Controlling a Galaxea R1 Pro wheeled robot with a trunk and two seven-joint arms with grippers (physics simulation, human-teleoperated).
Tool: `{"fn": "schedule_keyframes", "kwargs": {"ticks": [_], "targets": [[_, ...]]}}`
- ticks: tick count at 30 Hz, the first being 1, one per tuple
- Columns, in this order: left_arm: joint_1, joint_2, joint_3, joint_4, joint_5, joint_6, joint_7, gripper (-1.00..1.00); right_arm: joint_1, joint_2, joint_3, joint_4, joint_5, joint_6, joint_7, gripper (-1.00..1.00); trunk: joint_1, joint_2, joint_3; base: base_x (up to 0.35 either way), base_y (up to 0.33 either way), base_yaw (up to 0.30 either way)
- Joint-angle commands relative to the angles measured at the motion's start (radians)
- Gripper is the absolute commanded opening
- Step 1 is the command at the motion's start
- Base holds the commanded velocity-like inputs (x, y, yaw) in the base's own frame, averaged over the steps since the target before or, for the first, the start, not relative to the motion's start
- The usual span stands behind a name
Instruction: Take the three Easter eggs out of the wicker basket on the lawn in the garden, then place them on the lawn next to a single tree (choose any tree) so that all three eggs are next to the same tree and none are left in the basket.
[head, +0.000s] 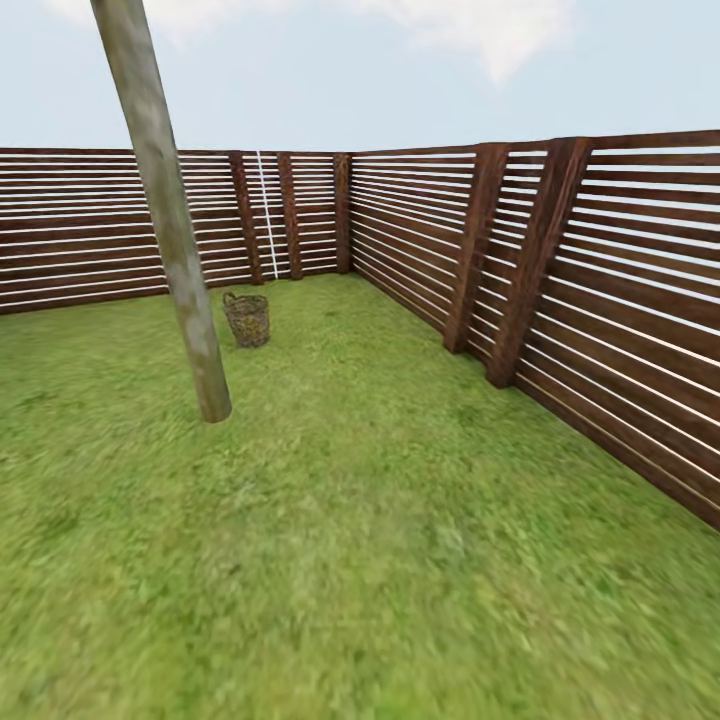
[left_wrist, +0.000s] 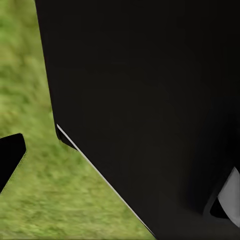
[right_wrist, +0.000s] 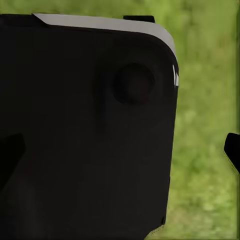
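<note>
1. In the head view, the lawn (head: 380, 560) is filling the lower part of the picture, and the wicker basket (head: 248, 319) is standing upright on it at about 10 o'clock from the centre, far from the camera.
2. The tree (head: 170, 220), with a pale, mottled trunk, is leaning a little; its foot is meeting the grass at about 9 o'clock, just beside the basket and nearer to the camera. Basket and trunk are standing apart, not touching.
3. The basket is too small here to tell if the Easter eggs are lying inside.
4. A brown fence (head: 600, 300) of horizontal slats is running along the back and down the right side, from 10 o'clock round to 4 o'clock, and pale sky is showing above it.
5. In the left wrist view, a large black body (left_wrist: 150, 100) is covering most of the picture, with blurred grass showing at 9 o'clock. One dark finger tip (left_wrist: 10, 155) is coming in at the edge; I cannot tell if the left fingers are spread or together.
6. In the right wrist view, a black body (right_wrist: 85, 140) with a light rim is standing in front, grass is showing at 3 o'clock, and a dark finger tip (right_wrist: 232, 150) is at the edge. I cannot tell the state of the right fingers either.
</note>
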Motion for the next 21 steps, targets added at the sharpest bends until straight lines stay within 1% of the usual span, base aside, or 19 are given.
{"fn": "schedule_keyframes", "kwargs": {"ticks": [1, 10, 21], "targets": [[0.0, 0.0, 0.001, -0.001, 0.001, -0.001, -0.001, 1.0, 0.0, 0.0, 0.001, 0.001, 0.0, -0.003, 0.0, 1.0, 0.001, 0.0, -0.001, 0.343, 0.0, 0.0], [0.0, 0.0, 0.001, -0.001, 0.001, -0.001, -0.001, 1.0, 0.0, -0.003, -0.001, 0.001, -0.004, -0.002, 0.0, 1.0, 0.001, 0.0, -0.001, 0.342, 0.0, 0.0], [0.0, 0.0, 0.001, -0.001, 0.001, -0.001, -0.001, 1.0, 0.0, 0.001, 0.0, 0.002, -0.001, -0.002, 0.0, 1.0, 0.001, 0.0, -0.001, 0.343, 0.0, 0.0]]}}
